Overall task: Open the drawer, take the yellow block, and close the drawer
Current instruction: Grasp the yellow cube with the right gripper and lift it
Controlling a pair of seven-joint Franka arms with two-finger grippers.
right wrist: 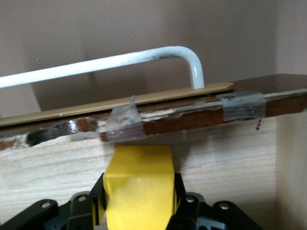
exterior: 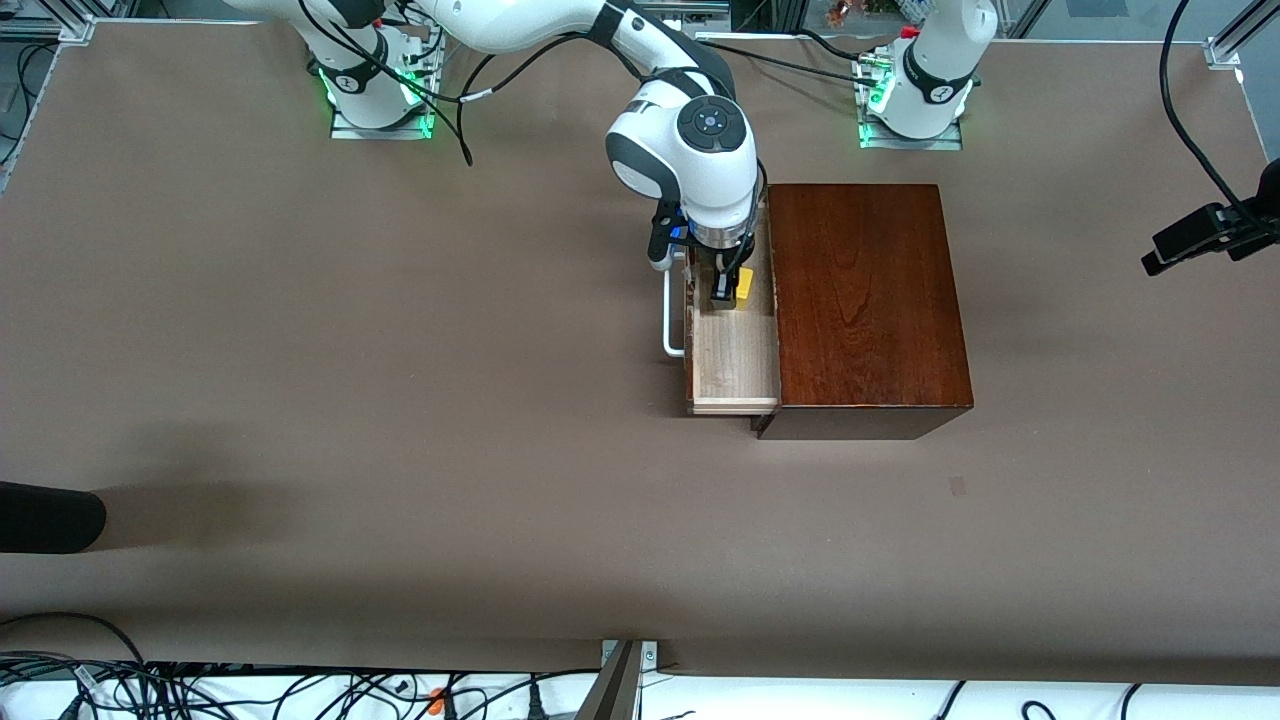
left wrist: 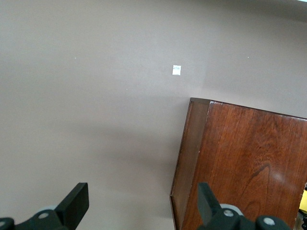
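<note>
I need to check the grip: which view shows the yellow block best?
The right wrist view: the yellow block is large in its lower middle, between the jaws of the right tool. The front view shows a small yellow patch inside the open drawer; the left wrist view shows a sliver at best.

No legible text or labels

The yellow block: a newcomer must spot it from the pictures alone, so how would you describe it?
Find the dark reddish-brown wooden box on the table; its drawer is pulled out toward the right arm's end, showing a pale wood interior. Inside, the yellow block sits between the closing jaws of the right gripper. It is the only bright yellow thing there, a small cube.
</note>
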